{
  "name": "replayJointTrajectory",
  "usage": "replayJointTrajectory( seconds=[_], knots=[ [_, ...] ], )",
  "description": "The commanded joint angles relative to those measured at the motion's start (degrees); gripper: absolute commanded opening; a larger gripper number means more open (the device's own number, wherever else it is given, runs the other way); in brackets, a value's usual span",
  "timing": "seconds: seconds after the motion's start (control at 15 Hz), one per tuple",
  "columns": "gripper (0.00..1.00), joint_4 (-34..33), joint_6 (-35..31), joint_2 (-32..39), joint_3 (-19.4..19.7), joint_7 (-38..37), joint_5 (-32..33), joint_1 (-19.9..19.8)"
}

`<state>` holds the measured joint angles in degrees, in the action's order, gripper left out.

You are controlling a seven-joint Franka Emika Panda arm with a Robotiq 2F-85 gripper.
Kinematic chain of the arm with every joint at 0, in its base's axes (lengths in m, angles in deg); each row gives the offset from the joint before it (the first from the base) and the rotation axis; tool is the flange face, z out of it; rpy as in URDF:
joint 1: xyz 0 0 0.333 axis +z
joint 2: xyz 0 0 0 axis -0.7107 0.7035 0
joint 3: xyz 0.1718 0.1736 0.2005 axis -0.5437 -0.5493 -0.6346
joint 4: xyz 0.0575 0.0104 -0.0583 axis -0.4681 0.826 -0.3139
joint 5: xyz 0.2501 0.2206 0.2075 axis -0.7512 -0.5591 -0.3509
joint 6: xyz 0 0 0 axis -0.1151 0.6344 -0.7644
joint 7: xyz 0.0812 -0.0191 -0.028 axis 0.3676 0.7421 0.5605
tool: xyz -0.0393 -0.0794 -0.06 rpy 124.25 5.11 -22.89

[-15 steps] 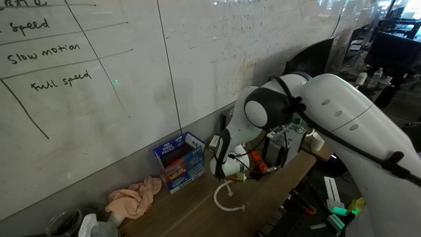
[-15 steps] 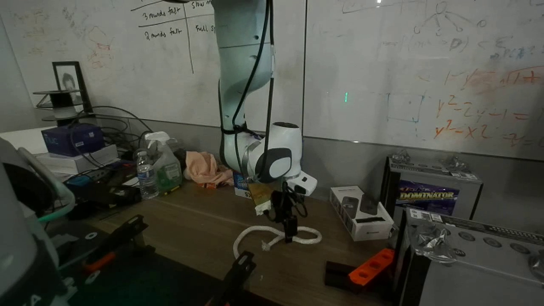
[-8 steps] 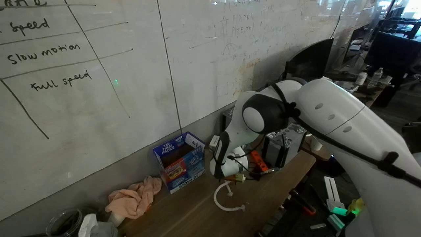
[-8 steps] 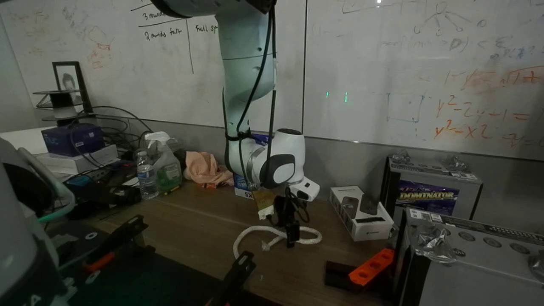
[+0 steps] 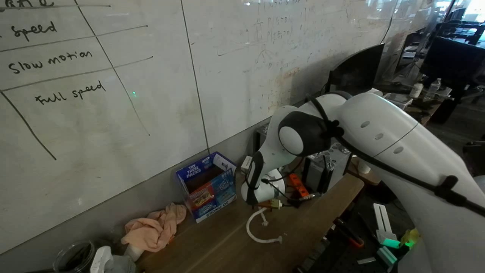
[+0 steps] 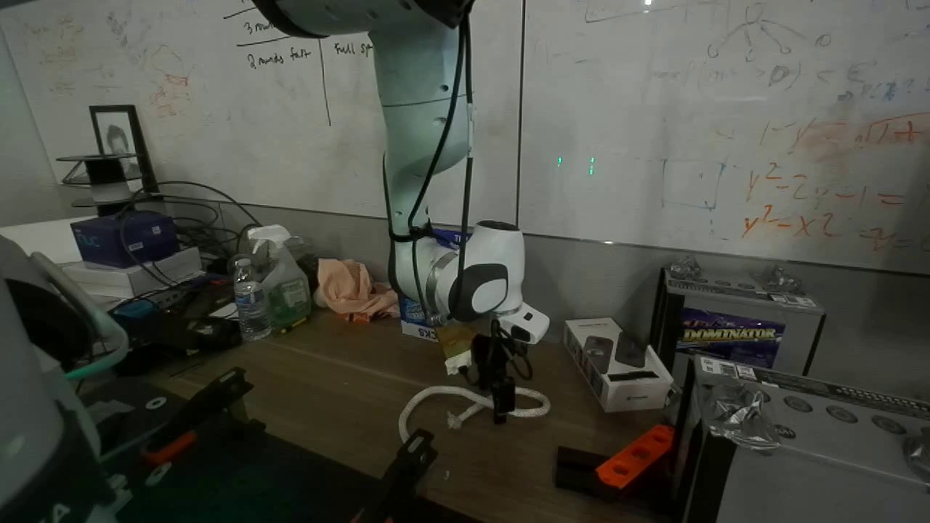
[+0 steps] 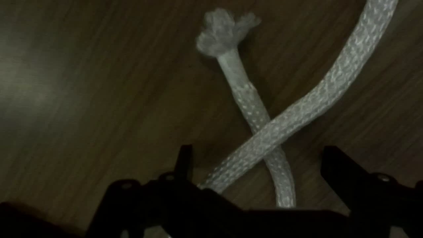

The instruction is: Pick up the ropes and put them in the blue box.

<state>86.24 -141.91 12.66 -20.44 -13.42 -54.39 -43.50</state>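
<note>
A white braided rope lies on the wooden table, crossing over itself with a frayed end. It shows in both exterior views (image 5: pixel 261 240) (image 6: pixel 443 391) and in the wrist view (image 7: pixel 317 100). My gripper (image 6: pixel 503 418) is low over the rope's crossing, pointing down. In the wrist view my gripper (image 7: pixel 258 148) is open, with one dark finger on each side of the crossing. Its body hides the lower part of the rope. The blue box (image 5: pixel 221 191), open at the top, stands against the wall. In an exterior view the box (image 6: pixel 414 319) is mostly behind the arm.
A peach cloth (image 5: pixel 155 227) lies beside the box. A white carton (image 6: pixel 617 363), an orange tool (image 6: pixel 636 456) and grey computer cases (image 6: pixel 806 436) stand on the other side. A spray bottle (image 6: pixel 283 280) and a water bottle (image 6: pixel 251 301) are near the cloth.
My gripper has moved down towards the table and slightly to the right in an exterior view, most of it in the first half second. The rope and box have not moved.
</note>
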Motion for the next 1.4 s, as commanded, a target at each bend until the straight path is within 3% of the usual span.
replayJointTrajectory(
  seconds=[0.0,0.53,0.73,0.93,1.33],
  knots=[
    [0.73,-1.87,1.59,0.8,1.75,-0.5,-0.87,1.84],
    [0.15,-2.08,3.6,0.0,3.58,-0.81,-0.19,3.88],
    [0.09,-2.1,4.92,-0.28,4.44,-0.89,0.11,4.48],
    [0.15,-1.89,6.55,-1.46,4.61,-0.67,0.19,4.28],
    [0.14,3.8,7.15,-13.82,5.92,0.27,1.14,6.25]
  ],
)
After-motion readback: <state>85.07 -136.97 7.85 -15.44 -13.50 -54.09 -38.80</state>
